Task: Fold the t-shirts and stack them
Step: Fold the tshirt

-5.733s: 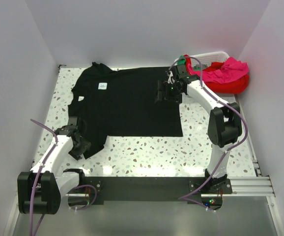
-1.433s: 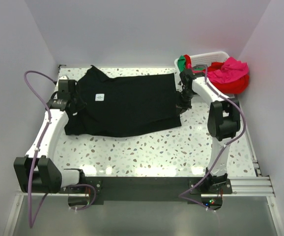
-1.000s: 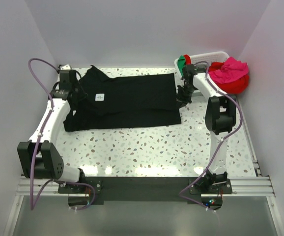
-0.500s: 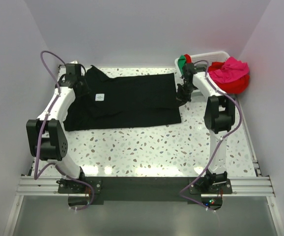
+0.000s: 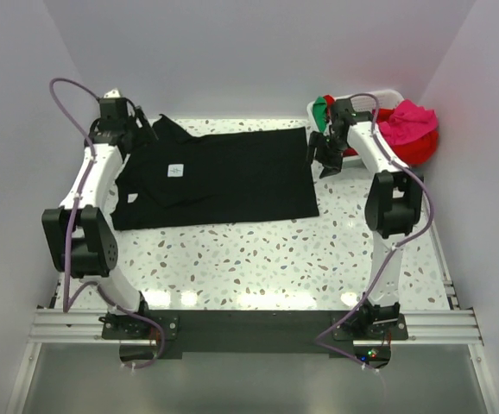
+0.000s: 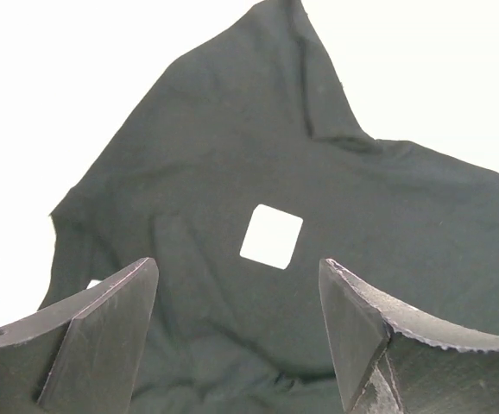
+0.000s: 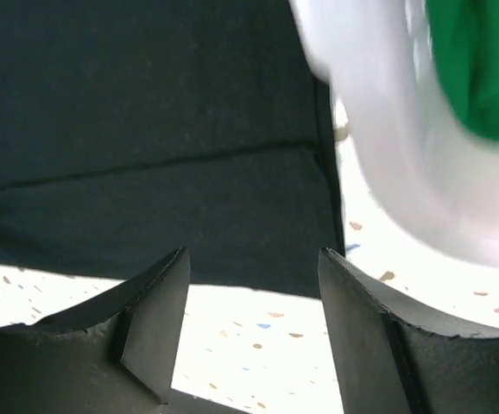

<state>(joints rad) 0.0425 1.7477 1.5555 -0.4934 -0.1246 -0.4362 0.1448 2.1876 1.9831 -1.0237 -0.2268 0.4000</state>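
The black t-shirt point(image 5: 219, 177) lies folded lengthwise on the table, its small white neck label point(image 5: 175, 171) up; the label also shows in the left wrist view point(image 6: 272, 236). My left gripper point(image 5: 137, 131) is open and empty, raised at the shirt's far left corner. My right gripper point(image 5: 325, 155) is open and empty, lifted just off the shirt's right edge point(image 7: 232, 198). Red point(image 5: 413, 148), magenta-pink point(image 5: 409, 119) and green point(image 5: 320, 109) shirts sit in the basket; the green one also shows in the right wrist view point(image 7: 478, 69).
The white slatted basket point(image 5: 372, 96) stands at the far right corner, close to my right gripper; its rim shows in the right wrist view point(image 7: 388, 129). White walls close in the table on three sides. Speckled tabletop point(image 5: 267, 259) lies in front of the shirt.
The shirt's near edge has been folded in. The left gripper has let go of the cloth and lifted away toward the far left corner; the right has moved toward the basket.
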